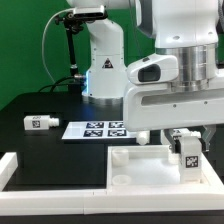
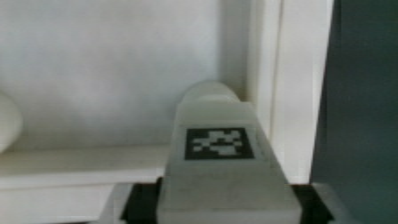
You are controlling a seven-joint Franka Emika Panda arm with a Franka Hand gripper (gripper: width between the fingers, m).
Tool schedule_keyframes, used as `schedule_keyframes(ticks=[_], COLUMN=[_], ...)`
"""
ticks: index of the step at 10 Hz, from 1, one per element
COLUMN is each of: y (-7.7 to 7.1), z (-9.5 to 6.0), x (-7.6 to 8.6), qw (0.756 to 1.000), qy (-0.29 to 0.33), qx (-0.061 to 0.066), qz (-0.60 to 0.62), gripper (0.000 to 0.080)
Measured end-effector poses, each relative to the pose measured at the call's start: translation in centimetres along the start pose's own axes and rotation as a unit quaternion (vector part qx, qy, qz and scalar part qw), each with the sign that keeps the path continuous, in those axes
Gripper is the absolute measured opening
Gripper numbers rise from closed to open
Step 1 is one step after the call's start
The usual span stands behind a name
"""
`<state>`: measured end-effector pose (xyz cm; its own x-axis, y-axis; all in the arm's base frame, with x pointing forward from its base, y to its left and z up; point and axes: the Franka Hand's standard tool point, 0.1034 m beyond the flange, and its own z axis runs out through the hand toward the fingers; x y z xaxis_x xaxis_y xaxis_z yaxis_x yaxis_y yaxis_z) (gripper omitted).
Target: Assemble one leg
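Note:
My gripper [image 1: 187,152] is shut on a white leg [image 1: 187,158] with a black-and-white tag, held upright over the right part of the large flat white panel [image 1: 130,165]. In the wrist view the leg [image 2: 221,150] fills the space between my black fingers [image 2: 146,203], its lower tip at the panel's round corner socket. Whether the tip touches the panel cannot be told. Another tagged leg [image 1: 41,122] lies on the black table at the exterior view's left.
The marker board [image 1: 97,129] lies on the black table behind the panel. The robot base [image 1: 100,60] stands at the back. A white L-shaped rail [image 1: 20,170] borders the table's front left. The dark table [image 2: 365,90] shows beyond the panel's rim.

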<state>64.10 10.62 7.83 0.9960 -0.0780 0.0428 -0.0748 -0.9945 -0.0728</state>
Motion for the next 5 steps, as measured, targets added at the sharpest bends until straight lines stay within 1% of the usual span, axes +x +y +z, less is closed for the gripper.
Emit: schedule_keyframes(ticks=[1,2,3,4,5], y=[-0.04,-0.1,-0.07,-0.25,-0.71], z=[0.01,0.03,-0.01,-0.13,-0.04], x=[-0.01,0.02,-0.03,-0.07,-0.29], qw=[0.999,0.993,0.978,0.955,0.913], qy=[0.0,0.002,-0.002,-0.006,-0.008], qx=[0.0,0.001,0.001,-0.001,-0.001], qz=[0.04,0.116,0.21,0.296,0.408], gripper=[0.0285,0.0285,0.0285,0.0285,0.0285])
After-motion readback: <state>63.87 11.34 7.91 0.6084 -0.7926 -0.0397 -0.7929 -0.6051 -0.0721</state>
